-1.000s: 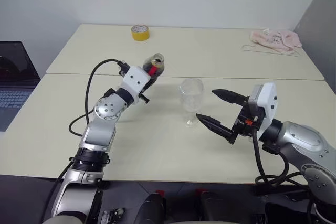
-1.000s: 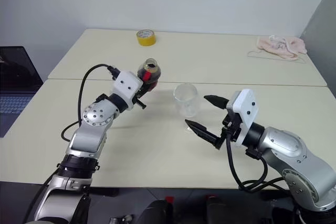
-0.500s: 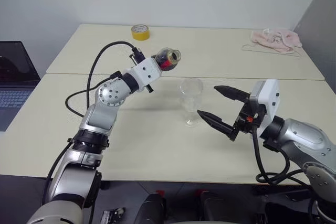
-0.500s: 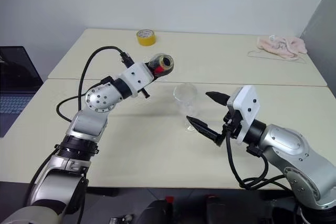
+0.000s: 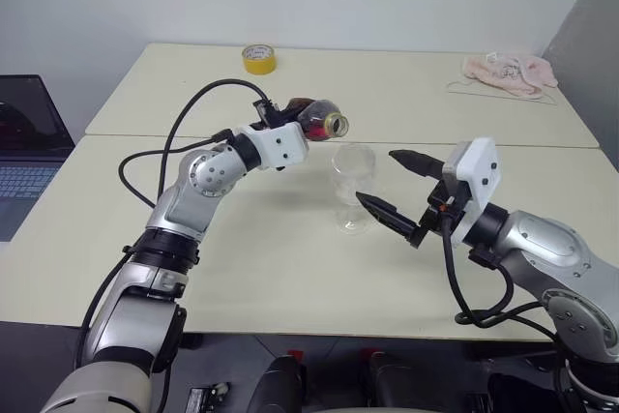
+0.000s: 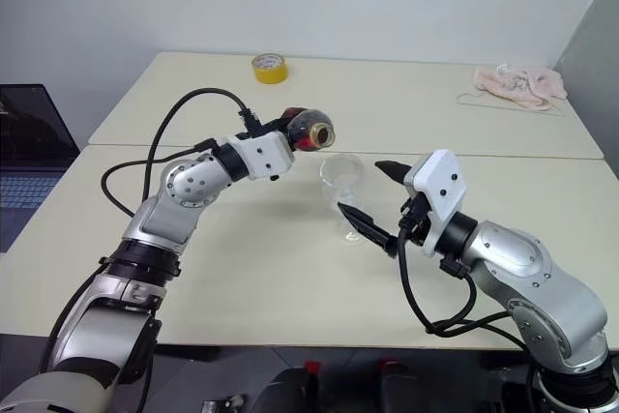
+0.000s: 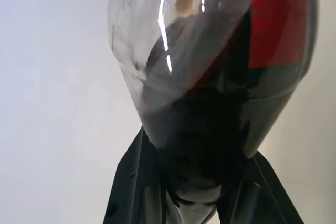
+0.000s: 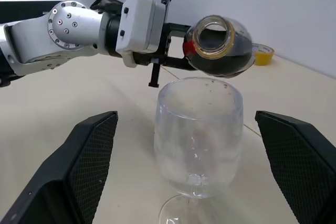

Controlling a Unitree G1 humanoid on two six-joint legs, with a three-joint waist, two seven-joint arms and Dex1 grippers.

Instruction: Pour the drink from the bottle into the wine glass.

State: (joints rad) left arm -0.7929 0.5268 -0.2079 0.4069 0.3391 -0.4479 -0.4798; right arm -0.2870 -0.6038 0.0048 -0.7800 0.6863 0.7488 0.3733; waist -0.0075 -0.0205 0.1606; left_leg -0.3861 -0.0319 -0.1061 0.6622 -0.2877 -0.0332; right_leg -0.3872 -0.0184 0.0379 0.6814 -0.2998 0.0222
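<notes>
We see the bottle [image 5: 317, 119] lying on its side in the air. Its long way runs almost flat, across the left gripper [image 5: 295, 125] toward the wine glass [image 5: 353, 187]. The open mouth [image 8: 212, 36] has a yellow ring and no cap on it. The mouth points toward the glass and sits just above the glass rim, a little to the side of it. It is near the rim but not touching.

The left gripper is squeezed tight on the narrow waist of the bottle. In the left wrist view its two black fingers [image 7: 134, 182] press on both sides of the bottle's narrow waist. So the bottle lies across the fingers, with the mouth to one side.

The drink [image 8: 220, 61] is dark, almost black. It sits low in the belly of the tipped bottle. We see none of it in the glass.

The wine glass stands upright on the pale table [image 5: 242, 268].

The right gripper [image 5: 397, 191] is spread wide. Its two black fingers [image 8: 89, 156] sit on either side of the glass, near it but not touching it.

A yellow tape roll [image 5: 257, 59] and a pink cloth [image 5: 508, 72] lie far back on the table.
</notes>
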